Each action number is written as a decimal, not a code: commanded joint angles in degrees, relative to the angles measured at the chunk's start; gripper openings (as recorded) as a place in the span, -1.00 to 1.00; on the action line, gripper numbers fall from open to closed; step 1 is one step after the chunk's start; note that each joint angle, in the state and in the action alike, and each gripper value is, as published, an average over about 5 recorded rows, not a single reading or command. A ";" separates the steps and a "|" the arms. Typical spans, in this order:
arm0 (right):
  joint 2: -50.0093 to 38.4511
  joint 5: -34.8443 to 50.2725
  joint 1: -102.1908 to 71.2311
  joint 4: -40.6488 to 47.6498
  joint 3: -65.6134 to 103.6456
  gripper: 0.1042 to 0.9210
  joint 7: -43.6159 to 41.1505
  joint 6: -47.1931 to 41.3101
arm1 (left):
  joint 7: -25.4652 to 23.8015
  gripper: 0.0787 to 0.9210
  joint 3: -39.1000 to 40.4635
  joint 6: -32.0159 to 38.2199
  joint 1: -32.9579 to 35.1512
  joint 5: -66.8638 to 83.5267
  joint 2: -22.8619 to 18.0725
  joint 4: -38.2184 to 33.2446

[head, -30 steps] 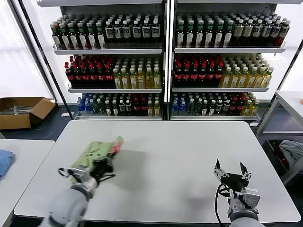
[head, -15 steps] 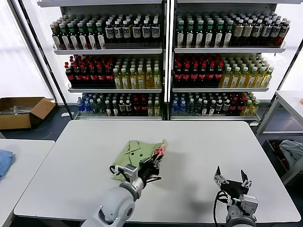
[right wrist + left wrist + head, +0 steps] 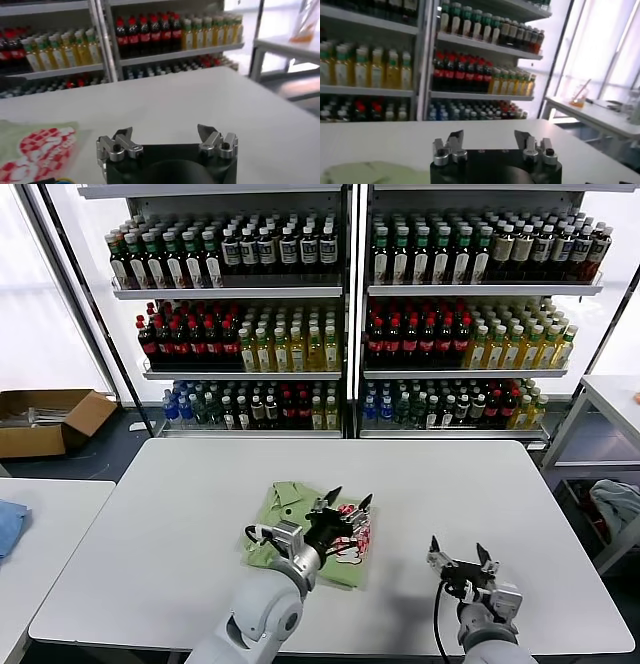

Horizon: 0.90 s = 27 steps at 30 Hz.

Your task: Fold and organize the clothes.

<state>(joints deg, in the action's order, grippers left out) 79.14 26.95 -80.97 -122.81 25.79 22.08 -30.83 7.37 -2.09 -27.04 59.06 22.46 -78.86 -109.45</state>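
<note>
White table [image 3: 180, 524]: reference surface, centre of the head view; shelving units [image 3: 345, 314]: two, side by side behind the table's far edge, three visible tiers each, filled with upright bottles [image 3: 420, 334] in dark, red, yellow and green rows; cardboard box [image 3: 45, 421]: open, on the floor beyond the table's left far corner; second table [image 3: 40, 524]: just left of the white table, bearing a blue cloth [image 3: 8, 526] at its left edge; third table [image 3: 610, 399]: beyond the right far corner.

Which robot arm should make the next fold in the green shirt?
Probably the right. The left claw has just let go of the light green fabric shirt, while the open right claw is moving in over bare white table.
</note>
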 commanded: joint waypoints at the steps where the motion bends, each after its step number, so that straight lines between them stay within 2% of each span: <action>1: -1.30 22.77 17.81 11.46 -11.46 0.76 5.66 -2.43 | 0.21 0.51 -13.00 0.48 4.53 -12.24 5.51 -1.61; 6: 1.49 20.81 21.56 16.49 -15.29 0.76 7.79 -2.41 | 0.39 0.74 -17.08 0.58 7.12 -11.77 6.75 -3.16; 16: 3.25 17.41 21.58 19.40 -18.84 0.72 9.29 -2.41 | 0.67 0.77 -19.90 0.66 8.19 -10.63 7.19 -3.14; 22: 3.42 16.67 21.05 19.89 -18.73 0.47 9.95 -2.40 | 0.92 0.77 -19.94 0.52 8.30 -9.31 7.18 -2.88; 27: 3.58 16.15 20.13 19.77 -18.95 0.14 10.35 -2.41 | 1.11 0.77 -19.86 0.38 8.29 -8.88 7.17 -2.79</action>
<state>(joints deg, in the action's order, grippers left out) 82.11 42.56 -62.17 -105.14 9.08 31.16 -32.83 8.38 -19.89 -26.55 66.55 13.67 -72.29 -112.05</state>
